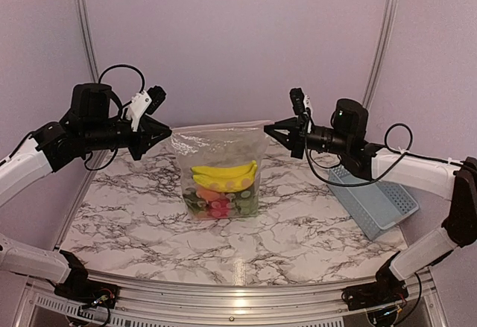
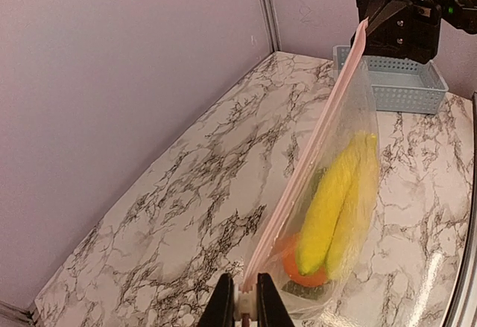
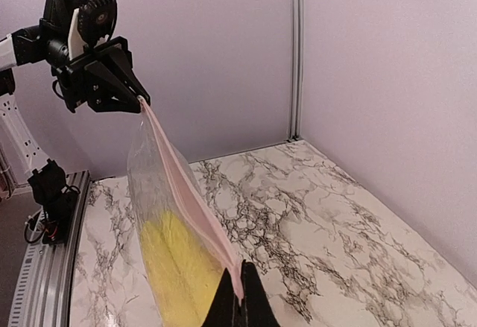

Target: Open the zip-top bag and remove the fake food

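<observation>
Clear crinkly plastic zip-top bag [image 1: 220, 153] hangs between left gripper [image 1: 168, 133] and right gripper [image 1: 267, 128], each clamped on one top corner.

High rear camera looks down over the table [image 1: 298, 230]; opposing wrist cameras share the zip-top bag [image 2: 346, 111].

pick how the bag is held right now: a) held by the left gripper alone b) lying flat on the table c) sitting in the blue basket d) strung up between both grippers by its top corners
d: the left gripper and the right gripper each pinch a top corner of the bag, so it hangs between them with the food sunk to its bottom.
</observation>
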Controlling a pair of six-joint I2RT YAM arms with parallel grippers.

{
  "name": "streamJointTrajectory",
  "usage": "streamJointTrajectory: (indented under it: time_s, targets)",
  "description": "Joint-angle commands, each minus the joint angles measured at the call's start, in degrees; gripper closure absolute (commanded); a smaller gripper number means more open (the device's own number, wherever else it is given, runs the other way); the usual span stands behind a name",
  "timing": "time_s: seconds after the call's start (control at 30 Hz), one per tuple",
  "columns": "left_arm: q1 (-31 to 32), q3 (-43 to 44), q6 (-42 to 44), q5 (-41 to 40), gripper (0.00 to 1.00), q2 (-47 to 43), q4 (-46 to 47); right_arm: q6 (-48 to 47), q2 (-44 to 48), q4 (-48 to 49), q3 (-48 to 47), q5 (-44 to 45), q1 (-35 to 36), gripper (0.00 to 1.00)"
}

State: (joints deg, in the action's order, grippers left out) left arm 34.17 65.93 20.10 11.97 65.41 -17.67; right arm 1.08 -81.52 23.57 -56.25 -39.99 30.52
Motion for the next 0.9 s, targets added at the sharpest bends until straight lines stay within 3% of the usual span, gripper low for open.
streamJointTrajectory:
  time_s: [0.0,0.1,0.23,0.37,0.57,0.87]
  targets:
    - [-2.44,-0.71,-0.90,-7.18,0.93,-2.53,-6.17,1.06,1.24,1.68,-0.50,2.58,-3.21,1.00]
    - [-2.38,0.69,-0.65,-3.21,0.88,-1.45,-8.10,2.31,0.22,2.73,-1.11,0.35,-3.16,1.00]
    - [-0.63,4.05,0.25,2.80,0.61,0.79,-11.37,1.03,-1.18,2.06,-2.81,-2.97,-1.10,1.00]
    - [0.77,6.88,0.06,4.10,0.46,0.60,-10.82,-2.97,-2.81,-1.89,-5.82,-4.81,2.02,1.00]
    - [1.86,13.28,0.77,2.76,0.40,2.65,-11.55,-5.46,-3.62,-4.32,-6.95,-6.05,4.27,1.00]
    - [3.59,21.88,4.65,4.43,0.41,12.76,-15.22,-5.65,-2.65,-4.93,-6.69,-7.35,5.02,1.00]
